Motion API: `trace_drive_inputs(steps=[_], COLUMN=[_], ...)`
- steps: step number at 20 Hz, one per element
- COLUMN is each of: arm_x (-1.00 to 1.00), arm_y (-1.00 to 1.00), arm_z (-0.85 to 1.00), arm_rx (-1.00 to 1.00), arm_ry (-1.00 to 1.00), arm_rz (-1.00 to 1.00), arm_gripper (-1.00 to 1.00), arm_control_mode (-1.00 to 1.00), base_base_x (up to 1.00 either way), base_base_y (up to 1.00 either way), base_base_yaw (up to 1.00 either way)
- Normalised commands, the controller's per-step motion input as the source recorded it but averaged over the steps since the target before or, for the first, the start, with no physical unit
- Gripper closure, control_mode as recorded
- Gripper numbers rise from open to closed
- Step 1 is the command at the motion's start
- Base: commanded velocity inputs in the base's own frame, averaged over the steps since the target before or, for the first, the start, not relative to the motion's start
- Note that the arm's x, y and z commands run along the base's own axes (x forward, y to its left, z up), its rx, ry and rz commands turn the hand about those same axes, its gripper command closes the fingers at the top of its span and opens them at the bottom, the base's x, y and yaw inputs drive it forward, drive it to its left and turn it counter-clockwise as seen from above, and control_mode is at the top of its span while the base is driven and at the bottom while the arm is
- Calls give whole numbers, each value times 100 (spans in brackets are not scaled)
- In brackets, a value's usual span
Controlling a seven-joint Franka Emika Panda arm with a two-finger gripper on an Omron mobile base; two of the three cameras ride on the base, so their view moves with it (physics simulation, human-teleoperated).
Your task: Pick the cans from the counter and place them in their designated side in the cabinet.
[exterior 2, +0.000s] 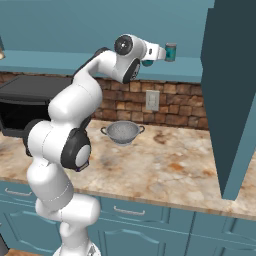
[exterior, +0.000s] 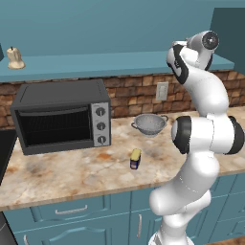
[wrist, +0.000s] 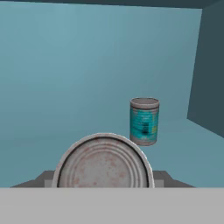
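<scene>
Count: three cans in all, two teal and one dark blue. One colander, one toaster oven, one wall socket.

Nearest to me, the held teal can (wrist: 103,162) sits right under the hand camera, its silvery, rust-flecked top facing up at the lens. Beyond it and off to the right in that view, the second teal can (wrist: 144,121) stands upright on the cabinet (exterior: 95,64) floor, apart from the held one, with bare teal shelf between them and the plain back wall behind.

Down below, the dark blue can (exterior: 135,159) with its yellow top stands upright on the tabletop (exterior: 72,172), toward the front edge, alone. Behind it, nearer the brick wall, is the steel colander (exterior: 150,124), well apart from the can. The toaster oven (exterior: 62,117) takes the left of the tabletop. The wall socket (exterior: 162,91) is on the brick above the colander. A small pale object (exterior: 15,59) stands at the far left of the cabinet shelf; I can't tell what it is.

A tall dark teal panel (exterior 2: 232,90) closes the cabinet on the right, just past the second teal can.

My end effector (exterior 2: 163,52) is raised to shelf height, reaching in over the cabinet floor. Its jaws are clenched on the held teal can, one finger on either side.
</scene>
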Motion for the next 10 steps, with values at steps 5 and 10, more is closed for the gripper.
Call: trace_drive_inputs(steps=[5, 10], arm_x=[21, 22], arm_y=[-7, -7], arm_z=[-9, -5], arm_rx=[0, 0], arm_ry=[0, 0], arm_rz=[0, 0], arm_gripper=[100, 100], arm_control_mode=[-100, -100], base_base_x=[0, 0], base_base_y=[0, 0], base_base_yaw=[0, 0])
